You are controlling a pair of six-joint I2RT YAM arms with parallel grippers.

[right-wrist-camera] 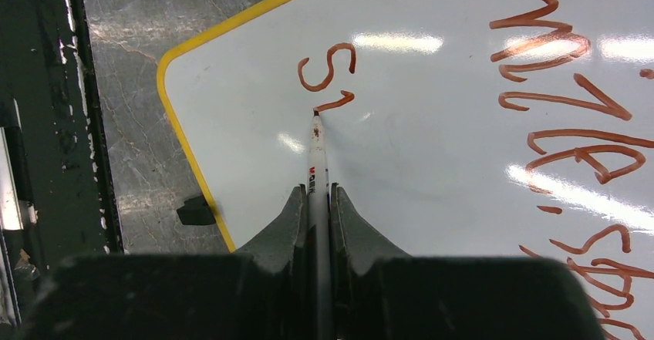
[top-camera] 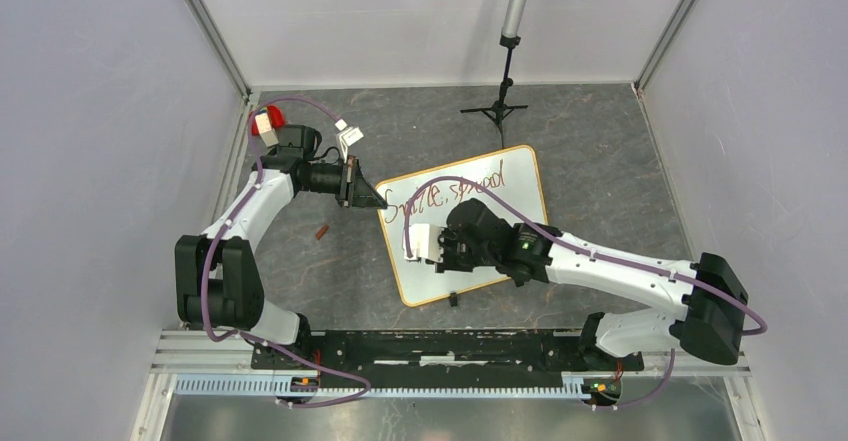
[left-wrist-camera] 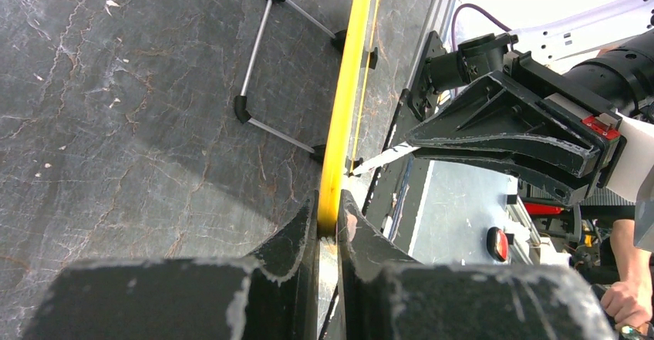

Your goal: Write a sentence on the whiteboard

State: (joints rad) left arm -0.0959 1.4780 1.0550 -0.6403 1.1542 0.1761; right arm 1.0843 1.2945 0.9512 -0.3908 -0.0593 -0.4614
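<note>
The whiteboard [top-camera: 500, 211] lies on the dark table, turned at an angle, with its yellow-orange frame [right-wrist-camera: 185, 155] showing. My left gripper [top-camera: 378, 201] is shut on the board's left edge, and the frame [left-wrist-camera: 343, 109] runs away from between its fingers. My right gripper [right-wrist-camera: 316, 193] is shut on a white marker [right-wrist-camera: 317, 151]. The marker's tip touches the board beside a red "S" [right-wrist-camera: 328, 69] and a short stroke near the corner. The sentence [top-camera: 455, 189] has a first line in red along the far part of the board, seen also in the right wrist view as lettering [right-wrist-camera: 571, 101].
A black tripod stand [top-camera: 497, 109] rises beyond the board. A small brown piece [top-camera: 322, 231] lies left of the board. A black clip [right-wrist-camera: 197, 210] sits on the board's near edge. A wire bracket [left-wrist-camera: 258, 70] lies beside the frame. A person's hand [left-wrist-camera: 626, 301] shows past the base rail [top-camera: 450, 346].
</note>
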